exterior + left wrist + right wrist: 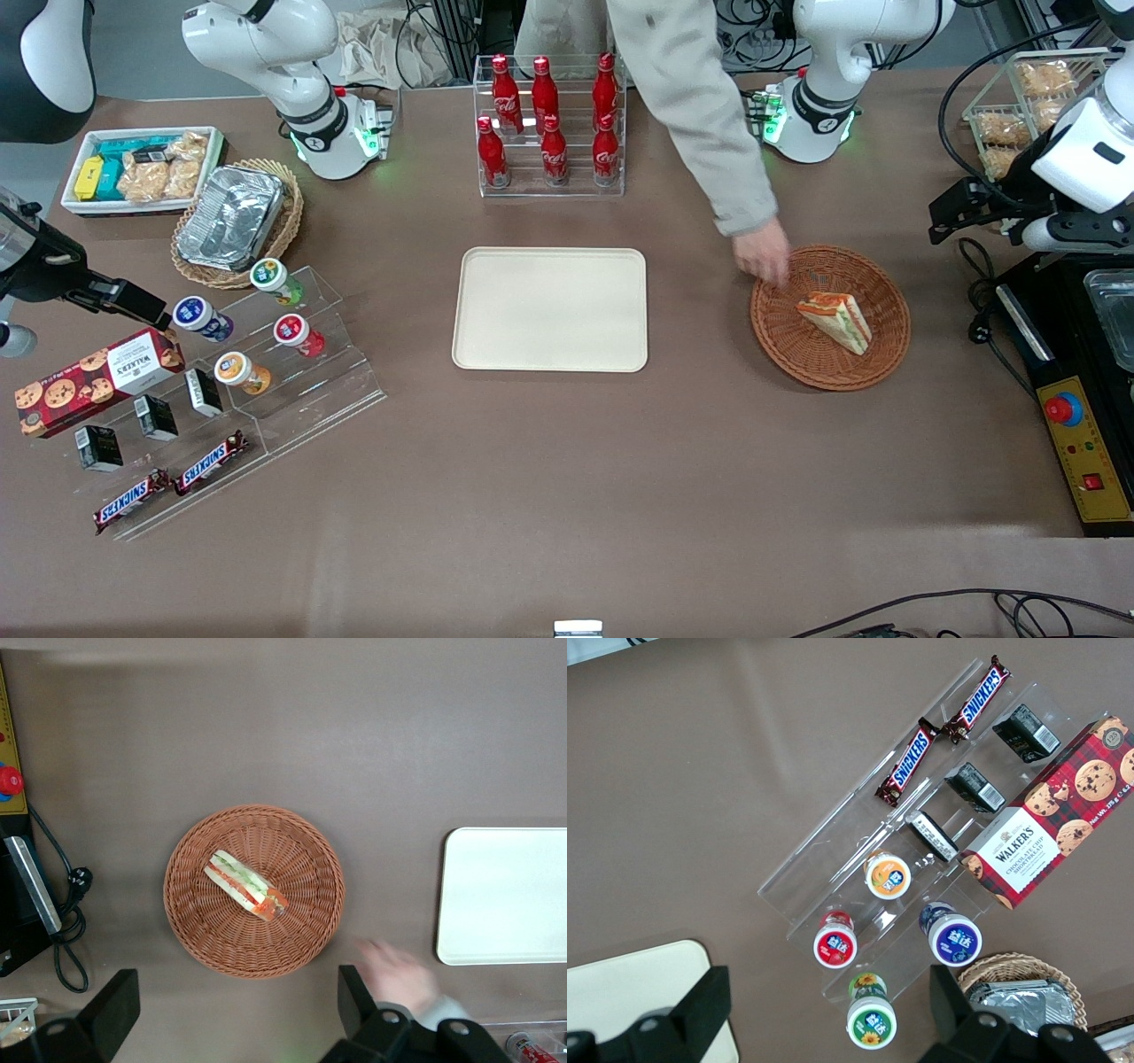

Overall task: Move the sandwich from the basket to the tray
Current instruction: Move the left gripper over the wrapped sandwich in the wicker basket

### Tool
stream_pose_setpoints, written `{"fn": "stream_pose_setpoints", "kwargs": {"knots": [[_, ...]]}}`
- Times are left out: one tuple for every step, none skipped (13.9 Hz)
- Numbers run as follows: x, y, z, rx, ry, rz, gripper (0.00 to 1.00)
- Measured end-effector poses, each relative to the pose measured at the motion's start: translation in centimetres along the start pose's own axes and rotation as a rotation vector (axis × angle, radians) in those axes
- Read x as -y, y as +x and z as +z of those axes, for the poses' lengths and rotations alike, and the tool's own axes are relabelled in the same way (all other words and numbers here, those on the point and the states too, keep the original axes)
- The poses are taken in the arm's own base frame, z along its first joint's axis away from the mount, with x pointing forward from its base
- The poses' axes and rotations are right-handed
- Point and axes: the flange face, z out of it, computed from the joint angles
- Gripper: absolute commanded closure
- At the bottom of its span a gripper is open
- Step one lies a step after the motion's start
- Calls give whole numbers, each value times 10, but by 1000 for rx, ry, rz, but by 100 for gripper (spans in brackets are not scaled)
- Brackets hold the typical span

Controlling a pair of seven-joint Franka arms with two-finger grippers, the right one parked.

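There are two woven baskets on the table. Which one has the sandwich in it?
The reddish-brown basket, nearest the open gripper hovering above it, holds the sandwich. The lighter basket, toward the parked arm's end, holds a foil pan instead.

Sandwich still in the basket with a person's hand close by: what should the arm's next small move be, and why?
Probably wait, then descend. The open gripper hovers high above the basket, where the sandwich lies, but a person's hand reaches over its rim. The tray awaits.

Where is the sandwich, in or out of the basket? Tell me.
In: the sandwich lies inside the basket, tray bare, gripper open high above it.
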Motion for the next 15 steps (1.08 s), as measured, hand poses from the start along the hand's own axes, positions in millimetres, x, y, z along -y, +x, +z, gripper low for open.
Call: {"fn": "stream_pose_setpoints", "kwargs": {"knots": [[0,0,0,-1,0,0,1],[-1,0,-1,-3,0,1,1],[-1,-1,-3,-4,0,2,1],[-1,-3,-4,-2,0,1,1],[-1,-5,-7,-1,0,1,1],[-1,-8,-9,5,0,0,1],[0,-13,-9,15,5,-5,1],[1,-19,-6,23,13,-10,1],[3,-26,-1,33,19,-13,0],[5,-33,6,36,22,-17,0],[7,-41,16,27,22,-25,1],[9,-50,29,8,21,-40,1],[11,-61,45,-11,19,-65,1],[13,-72,64,-21,18,-97,1],[15,-82,83,-18,19,-126,1]]}}
